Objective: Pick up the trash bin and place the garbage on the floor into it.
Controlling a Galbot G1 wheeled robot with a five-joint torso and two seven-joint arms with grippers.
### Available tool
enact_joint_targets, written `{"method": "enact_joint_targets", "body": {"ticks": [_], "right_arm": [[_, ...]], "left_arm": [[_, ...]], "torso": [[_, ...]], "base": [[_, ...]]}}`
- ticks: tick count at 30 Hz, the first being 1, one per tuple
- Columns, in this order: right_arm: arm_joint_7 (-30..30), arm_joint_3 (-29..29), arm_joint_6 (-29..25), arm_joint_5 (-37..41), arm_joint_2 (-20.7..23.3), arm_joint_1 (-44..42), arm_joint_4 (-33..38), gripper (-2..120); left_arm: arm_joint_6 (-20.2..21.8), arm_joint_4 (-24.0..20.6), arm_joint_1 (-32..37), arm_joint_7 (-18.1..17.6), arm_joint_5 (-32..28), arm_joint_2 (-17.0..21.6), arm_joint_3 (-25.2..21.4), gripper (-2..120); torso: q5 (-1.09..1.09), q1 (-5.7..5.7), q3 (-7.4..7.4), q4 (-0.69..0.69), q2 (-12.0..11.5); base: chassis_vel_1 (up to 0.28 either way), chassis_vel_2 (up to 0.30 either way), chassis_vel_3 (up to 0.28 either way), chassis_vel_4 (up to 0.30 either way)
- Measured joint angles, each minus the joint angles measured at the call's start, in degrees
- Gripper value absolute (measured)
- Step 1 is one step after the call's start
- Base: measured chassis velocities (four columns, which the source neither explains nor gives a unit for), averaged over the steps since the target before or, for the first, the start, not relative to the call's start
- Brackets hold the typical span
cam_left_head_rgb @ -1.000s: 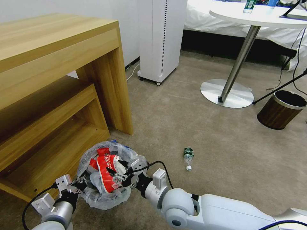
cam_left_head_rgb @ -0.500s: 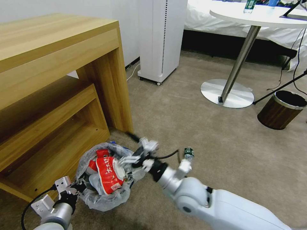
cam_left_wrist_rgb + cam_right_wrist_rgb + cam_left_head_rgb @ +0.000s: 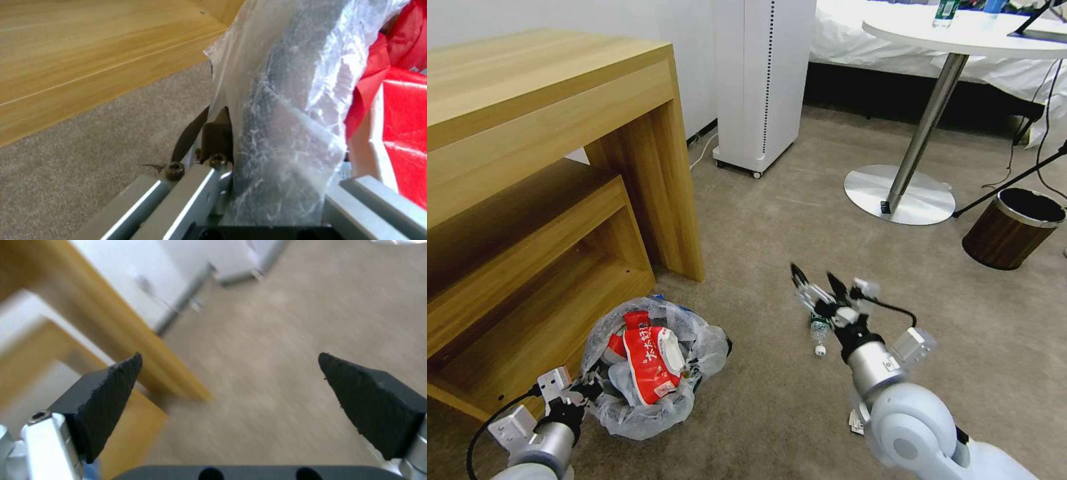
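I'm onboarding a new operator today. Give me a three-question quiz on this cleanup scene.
1. True or false: the right tool is open and empty.
2. What does the left tool grip? A) the bottle B) the bagged rim of the trash bin C) the wooden desk
3. Fill in: the clear green-label bottle lies on the ____.

Key:
1. True: its fingers stand apart above the bottle.
2. B: it clamps the rim of the trash bin, which holds red wrappers.
3. Carpet.
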State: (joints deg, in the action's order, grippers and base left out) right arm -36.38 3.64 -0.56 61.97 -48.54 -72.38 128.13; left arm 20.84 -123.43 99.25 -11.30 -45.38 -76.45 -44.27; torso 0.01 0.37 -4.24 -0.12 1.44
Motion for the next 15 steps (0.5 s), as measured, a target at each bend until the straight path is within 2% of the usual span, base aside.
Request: {"method": "enact_joint_targets", "body": {"ticks": [5,8,12,15], "right_arm": [[-4.22,0.21,4.31,3.4,0.34,0.08,-2.08,100],[-9.18,0.24,9.75,8.77,1.12,0.98,-4.91,100],[-11.78,0.2,12.33,11.98,1.65,0.75,-6.3,100],[-19.11,-0.62,16.82,18.37,0.96,-1.25,-8.27,100]], "left_arm": [[-0.11,0.73,-0.52,0.01,-0.31,0.35,-0.03,0],[-0.15,1.27,-0.84,0.01,-0.48,0.76,-0.08,0],[-0.22,1.66,-1.12,0.01,-0.47,0.87,-0.03,0],[-0.3,2.53,-1.87,0.02,-0.47,0.88,0.26,0]], "torso": [[0.0,0.0,0.0,0.0,0.0],[0.0,0.0,0.0,0.01,0.0],[-0.01,0.0,0.0,0.01,0.0],[-0.01,0.0,0.0,0.0,0.0]], "base": [[0.0,0.0,0.0,0.0],[0.0,0.0,0.0,0.0],[0.0,0.0,0.0,0.0],[0.0,0.0,0.0,0.0]]}}
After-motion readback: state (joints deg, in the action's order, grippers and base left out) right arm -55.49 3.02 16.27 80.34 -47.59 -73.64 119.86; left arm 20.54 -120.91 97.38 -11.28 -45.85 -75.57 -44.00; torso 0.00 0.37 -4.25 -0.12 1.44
